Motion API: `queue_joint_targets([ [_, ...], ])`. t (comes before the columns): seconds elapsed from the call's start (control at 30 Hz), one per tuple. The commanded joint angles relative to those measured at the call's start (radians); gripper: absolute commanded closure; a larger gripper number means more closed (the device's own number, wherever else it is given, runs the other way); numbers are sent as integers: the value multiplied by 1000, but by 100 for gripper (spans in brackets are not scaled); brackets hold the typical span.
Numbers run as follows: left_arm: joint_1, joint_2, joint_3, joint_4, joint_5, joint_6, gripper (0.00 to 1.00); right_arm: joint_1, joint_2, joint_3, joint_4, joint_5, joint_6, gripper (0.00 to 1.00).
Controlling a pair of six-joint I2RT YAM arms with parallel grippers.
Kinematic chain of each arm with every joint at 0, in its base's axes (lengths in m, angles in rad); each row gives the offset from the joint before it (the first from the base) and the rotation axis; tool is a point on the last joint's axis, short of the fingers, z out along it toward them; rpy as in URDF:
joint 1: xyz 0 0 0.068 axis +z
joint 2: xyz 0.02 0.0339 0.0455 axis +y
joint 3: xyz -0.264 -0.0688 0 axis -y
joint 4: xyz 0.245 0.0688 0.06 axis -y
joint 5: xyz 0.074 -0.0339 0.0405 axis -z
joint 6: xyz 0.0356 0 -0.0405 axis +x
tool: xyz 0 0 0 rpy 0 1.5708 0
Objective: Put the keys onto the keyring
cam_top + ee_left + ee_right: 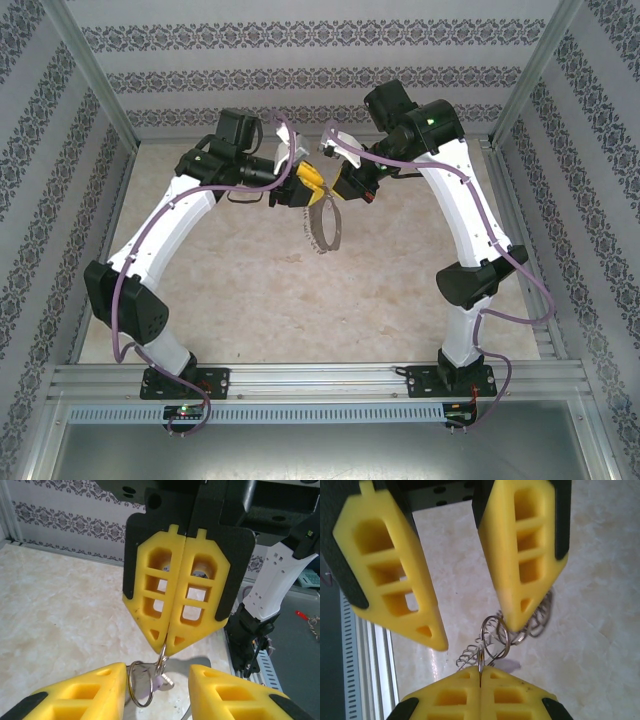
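Keyring [322, 222] is being held over the table [230, 300], one silvery loop [481, 657] being pinched by the clenched right gripper [480, 674]. Left gripper [156, 675] is closing, loops between its fingers [90, 690]

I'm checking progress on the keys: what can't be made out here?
Top view: what hangs on the keyring, too small to tell.
Left wrist: pale piece under the right gripper, blurred; key or not, unclear.
Right wrist: its own shut tips hide what they pinch.

arms [160, 232] white, black joints [135, 305] | purple cables [122, 270] | fingers [497, 545] yellow, latticed
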Motion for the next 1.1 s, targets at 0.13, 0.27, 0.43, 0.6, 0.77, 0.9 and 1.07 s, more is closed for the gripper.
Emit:
queue_joint_targets([
  [0.13, -24, 27, 14, 37, 41, -6, 65, 5, -44, -6, 24, -38, -13, 100],
  [0.27, -32, 32, 16, 51, 45, -16, 67, 5, -47, -13, 36, -36, -10, 100],
  [0.43, -44, 40, 16, 68, 52, -25, 70, 6, -52, -26, 48, -36, -7, 100],
  [0.6, -48, 42, 19, 76, 52, -29, 70, 6, -52, -34, 51, -34, -8, 100],
  [0.77, -48, 36, 19, 85, 46, -29, 71, 6, -51, -36, 56, -32, -8, 100],
  [0.9, -47, 31, 18, 86, 42, -27, 71, 6, -50, -40, 56, -30, -10, 100],
  [1.07, -46, 19, 10, 87, 14, -20, 70, 6, -51, -45, 56, -15, -11, 100],
])
